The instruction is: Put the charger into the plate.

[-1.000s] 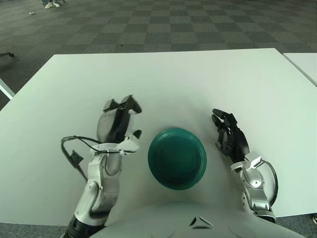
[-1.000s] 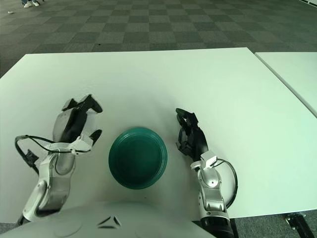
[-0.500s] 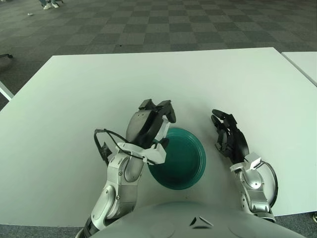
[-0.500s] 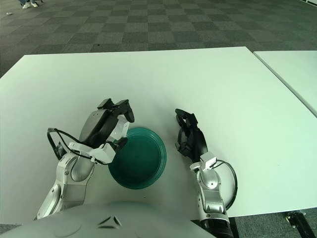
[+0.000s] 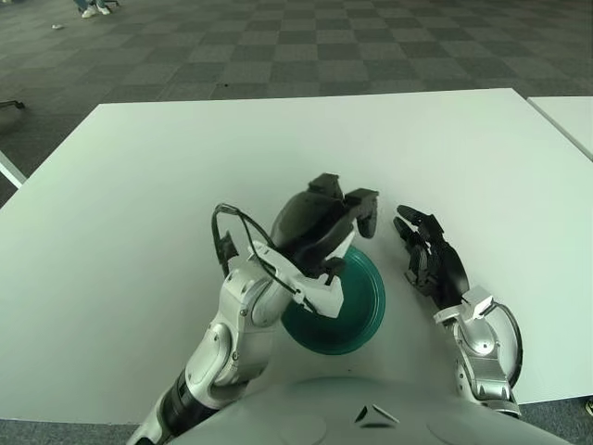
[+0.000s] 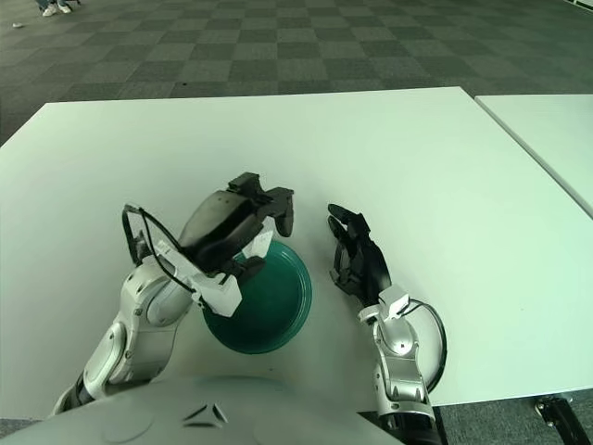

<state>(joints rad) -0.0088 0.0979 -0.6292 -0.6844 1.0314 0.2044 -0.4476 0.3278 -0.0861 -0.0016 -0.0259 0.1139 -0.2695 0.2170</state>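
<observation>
Fingers (image 5: pixel 363 209) of the left hand (image 5: pixel 320 227) are seen curled above the green plate (image 5: pixel 363 306), whose centre lies toward five o'clock; whether the charger is held cannot be told, while the right hand (image 5: pixel 431 260) is parked at three o'clock.

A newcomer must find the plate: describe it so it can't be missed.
On the white table, look at the near edge, between the two hands. The plate is a round dark-green dish, partly covered by the left hand above it; it is the only coloured thing on the table.
</observation>
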